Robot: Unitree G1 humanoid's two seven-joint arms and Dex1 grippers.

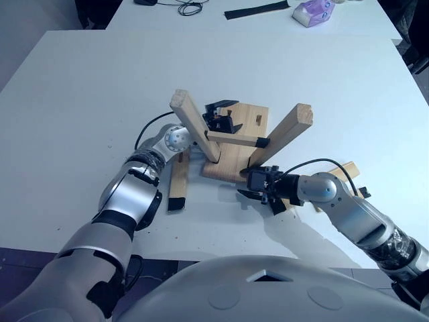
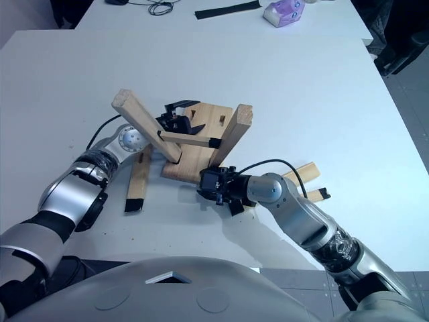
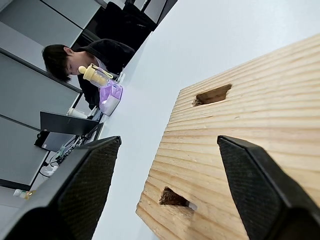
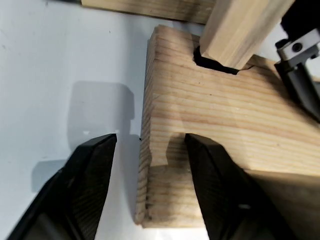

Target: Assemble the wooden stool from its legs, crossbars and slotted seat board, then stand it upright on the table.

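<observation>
**Stool half built on table**

Head views: the board (image 1: 230, 159) lies on the table (image 1: 100, 100) with two legs (image 1: 194, 124) slotted in and a crossbar (image 1: 231, 139) between them. The left gripper (image 1: 228, 117) hovers over it and the right gripper (image 1: 260, 200) sits at its near edge.

Left wrist: spread jaws frame two empty slots (image 3: 212, 94).

Right wrist: open jaws straddle the board's edge.

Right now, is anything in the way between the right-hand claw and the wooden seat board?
Nothing visible. The right gripper is open and straddles the edge of the seat board, one finger above the board, the other above the table. A leg stands in its slot just beyond the fingers.
</observation>
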